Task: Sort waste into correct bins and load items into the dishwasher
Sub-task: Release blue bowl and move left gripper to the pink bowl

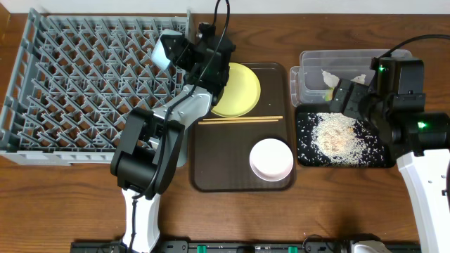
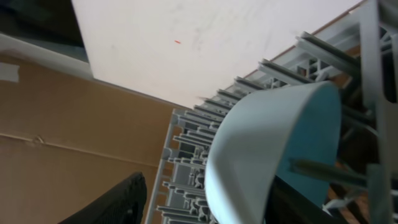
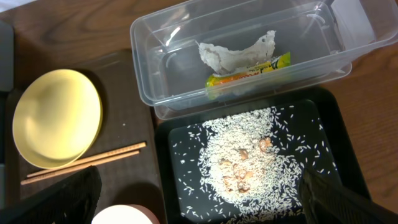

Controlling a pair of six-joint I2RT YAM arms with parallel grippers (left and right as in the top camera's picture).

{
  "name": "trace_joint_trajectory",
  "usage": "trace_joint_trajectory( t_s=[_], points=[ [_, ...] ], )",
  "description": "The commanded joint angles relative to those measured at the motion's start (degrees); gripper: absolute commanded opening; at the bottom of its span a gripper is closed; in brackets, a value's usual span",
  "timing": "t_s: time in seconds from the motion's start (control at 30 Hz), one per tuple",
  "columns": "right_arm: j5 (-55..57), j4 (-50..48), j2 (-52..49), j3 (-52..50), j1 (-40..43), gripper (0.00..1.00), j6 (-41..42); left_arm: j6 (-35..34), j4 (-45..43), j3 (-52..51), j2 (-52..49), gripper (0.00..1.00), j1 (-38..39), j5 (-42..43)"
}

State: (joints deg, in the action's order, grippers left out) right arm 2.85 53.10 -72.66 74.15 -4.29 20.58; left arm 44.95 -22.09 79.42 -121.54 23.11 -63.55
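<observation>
Bowl first: the light blue bowl [image 1: 165,53] is tipped on its side at the far right edge of the grey dish rack [image 1: 70,77], and from the left wrist view I see a peg crossing in front of it. My left gripper [image 1: 181,53] is close against it. One finger [image 2: 118,202] stands apart from the rim and the other is in view by the bowl; the jaws are opening, so I do not have a grip.

On the brown tray [image 1: 204,165] the yellow-green plate [image 1: 235,89] sits in the far left part. Chopsticks [image 1: 240,120] lie just in front of the plate, and the white bowl [image 1: 271,159] sits near the right rim.

My right gripper [image 1: 344,98] hangs spread wide, carrying nothing, above the line between the clear tub [image 3: 155,37] and the black tray [image 3: 329,124], which lie close together. Tissue [image 3: 236,53] and wrapper [image 3: 249,71] lie in the tub. Rice [image 3: 242,155] is heaped mid-tray and scattered thinly toward its borders. A narrow strip of table [image 1: 297,176] separates the two trays.
</observation>
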Motion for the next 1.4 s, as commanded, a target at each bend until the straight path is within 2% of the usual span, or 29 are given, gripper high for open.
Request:
trace_joint_trajectory(
  t_s=[0.0,0.2,0.3,0.43,0.53,0.6,0.67,0.73,0.8,0.9,1.1,1.2,1.37],
  points=[
    [0.79,0.11,-0.09,0.17,0.52,0.99,0.59,-4.68,1.11,0.33,-0.83,0.62,-0.20,0.09],
    [0.79,0.11,-0.09,0.17,0.52,0.99,0.59,-5.18,0.55,0.59,-0.04,0.68,0.22,3.13],
    [0.79,0.11,-0.09,0.17,0.52,0.99,0.59,-9.99,0.42,1.62,1.75,0.69,1.31,3.52],
    [0.79,0.11,-0.09,0.17,0.52,0.99,0.59,-13.62,1.77,1.79,5.46,0.76,3.10,6.67],
    [0.79,0.11,-0.09,0.17,0.52,0.99,0.59,-19.34,8.24,1.79,9.31,0.80,5.01,7.02],
    [0.79,0.11,-0.09,0.17,0.52,0.99,0.59,-28.00,18.29,1.79,12.66,0.80,6.64,8.74],
    [0.79,0.11,-0.09,0.17,0.52,0.99,0.59,-39.26,33.46,1.79,17.00,0.80,8.48,17.22],
    [0.79,0.11,-0.09,0.17,0.52,0.99,0.59,-48.87,45.55,1.79,20.94,0.79,9.40,30.99],
    [0.79,0.11,-0.09,0.17,0.52,0.99,0.59,-55.28,53.92,1.77,24.30,0.78,9.33,47.04],
    [0.79,0.11,-0.09,0.17,0.52,0.99,0.59,-60.35,61.11,1.77,26.91,0.78,9.09,61.92],
    [0.79,0.11,-0.09,0.17,0.52,0.99,0.59,-75.17,73.64,0.92,27.26,0.74,9.20,73.44],
    [0.79,0.11,-0.09,0.17,0.52,0.99,0.59,-78.34,74.34,-1.38,27.23,0.73,10.27,78.84],
    [0.79,0.11,-0.09,0.17,0.52,0.99,0.59,-81.85,72.11,-5.51,27.21,0.72,13.05,77.48]
  ],
)
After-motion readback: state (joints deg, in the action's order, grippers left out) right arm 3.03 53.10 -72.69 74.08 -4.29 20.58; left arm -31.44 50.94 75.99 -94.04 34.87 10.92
